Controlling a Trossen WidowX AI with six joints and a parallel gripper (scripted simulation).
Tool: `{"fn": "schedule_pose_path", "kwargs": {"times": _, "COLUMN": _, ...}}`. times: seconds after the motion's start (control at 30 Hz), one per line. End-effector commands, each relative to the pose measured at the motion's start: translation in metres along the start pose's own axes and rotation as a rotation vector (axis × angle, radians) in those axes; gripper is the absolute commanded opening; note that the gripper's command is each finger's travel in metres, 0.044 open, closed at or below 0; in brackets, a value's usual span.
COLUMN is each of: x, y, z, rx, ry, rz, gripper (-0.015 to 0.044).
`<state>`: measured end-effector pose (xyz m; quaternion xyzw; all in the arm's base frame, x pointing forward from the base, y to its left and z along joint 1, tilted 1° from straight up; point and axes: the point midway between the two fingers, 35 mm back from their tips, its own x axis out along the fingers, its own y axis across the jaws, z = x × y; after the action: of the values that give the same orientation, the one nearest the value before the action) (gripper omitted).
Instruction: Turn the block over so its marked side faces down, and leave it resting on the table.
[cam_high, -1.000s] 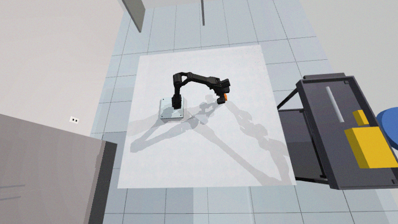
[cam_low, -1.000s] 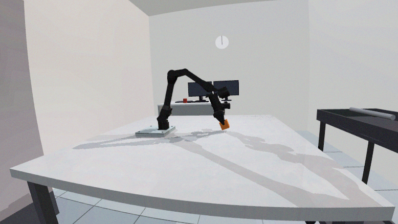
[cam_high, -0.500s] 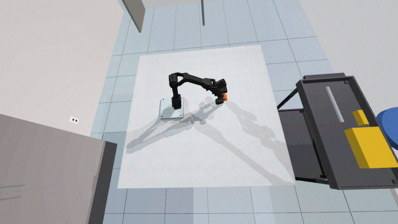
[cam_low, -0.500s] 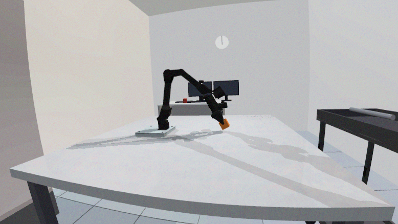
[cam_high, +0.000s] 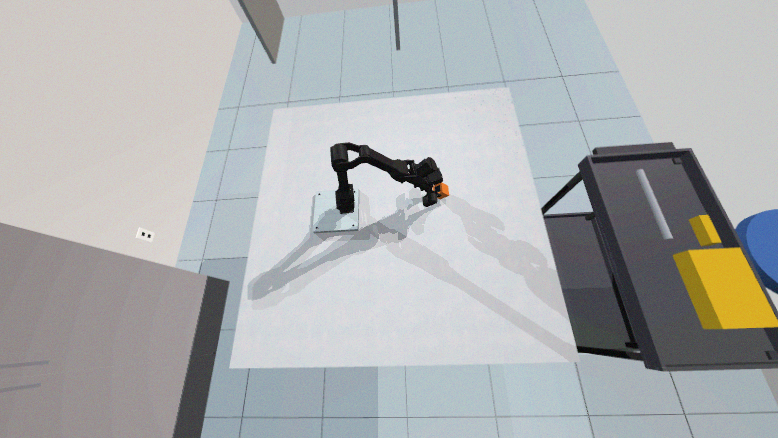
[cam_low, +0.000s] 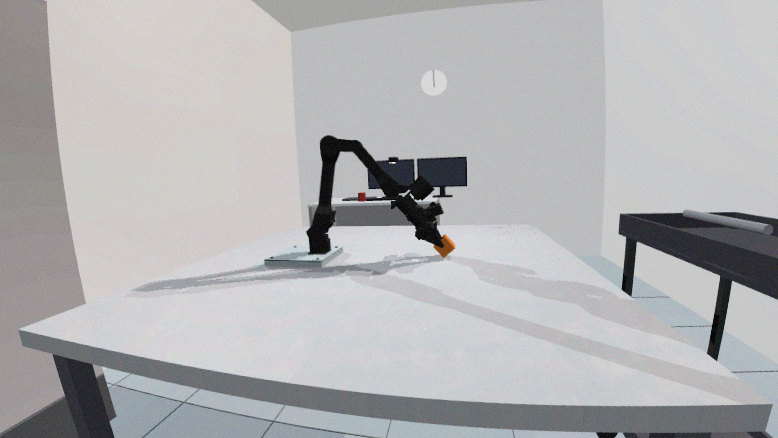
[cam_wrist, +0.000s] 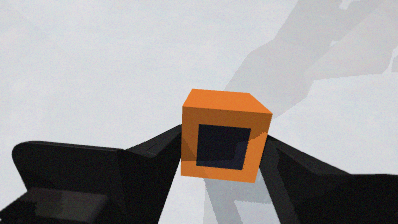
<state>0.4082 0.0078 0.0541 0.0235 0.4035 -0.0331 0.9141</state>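
Note:
An orange block (cam_high: 443, 190) (cam_low: 446, 246) (cam_wrist: 225, 101) is held tilted, with one edge downward, close above the white table (cam_high: 326, 326) (cam_low: 272, 337). Whether its lowest edge touches the table is not clear. Its dark square mark (cam_wrist: 222, 146) faces the wrist camera, so the marked side looks obliquely up toward the arm. My gripper (cam_low: 442, 243) (cam_wrist: 219, 133) is shut on the block, with one finger on its left side and one on its right in the wrist view. The forearm slopes down to the block. The block's far side is hidden in the wrist view.
The arm's base plate (cam_high: 326, 214) (cam_low: 304, 257) stands on the table to the left of the block. A dark cart (cam_high: 647, 282) beyond the table's right edge carries a grey tube (cam_high: 653, 201) (cam_low: 726, 221) and a large yellow box (cam_high: 726, 288). Arm shadows cross the table.

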Motion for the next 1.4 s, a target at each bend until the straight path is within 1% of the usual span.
{"fn": "schedule_pose_path", "kwargs": {"times": 0.0, "x": 0.004, "y": 0.0, "z": -0.002, "rx": -0.006, "ry": -0.067, "rz": -0.002, "gripper": 0.0}}
{"fn": "schedule_pose_path", "kwargs": {"times": 0.27, "x": 0.006, "y": 0.0, "z": -0.008, "rx": -0.004, "ry": -0.196, "rz": -0.002, "gripper": 0.0}}
{"fn": "schedule_pose_path", "kwargs": {"times": 0.53, "x": 0.0, "y": -0.001, "z": -0.015, "rx": 0.0, "ry": -0.322, "rz": -0.003, "gripper": 0.0}}
{"fn": "schedule_pose_path", "kwargs": {"times": 0.8, "x": -0.004, "y": -0.001, "z": -0.014, "rx": 0.0, "ry": -0.36, "rz": -0.003, "gripper": 0.0}}
{"fn": "schedule_pose_path", "kwargs": {"times": 1.23, "x": -0.004, "y": -0.001, "z": -0.014, "rx": 0.0, "ry": -0.36, "rz": -0.003, "gripper": 0.0}}
{"fn": "schedule_pose_path", "kwargs": {"times": 1.37, "x": -0.004, "y": -0.001, "z": -0.014, "rx": 0.0, "ry": -0.36, "rz": -0.003, "gripper": 0.0105}}
